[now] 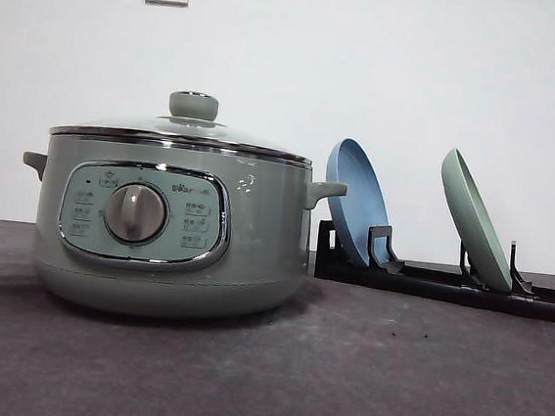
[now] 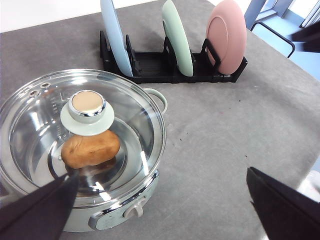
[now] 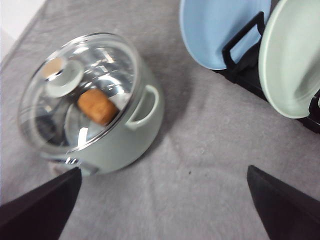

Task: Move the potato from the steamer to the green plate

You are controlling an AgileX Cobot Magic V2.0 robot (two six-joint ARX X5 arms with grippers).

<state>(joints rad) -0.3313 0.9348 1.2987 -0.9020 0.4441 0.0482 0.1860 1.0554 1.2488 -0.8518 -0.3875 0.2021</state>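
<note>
Steamer: on the grey table, glass lid on.
Potato: inside the steamer, under the lid's knob.
Green plate: on edge in the black rack, between blue plate and pink plate.
Left claw: fingers spread, holding nothing.
Right claw: likewise apart, seemingly well above the table.

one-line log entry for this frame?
stage: pre-grasp | lid: on steamer | potato: inside | green plate: upright in rack | end effectors: open
</note>
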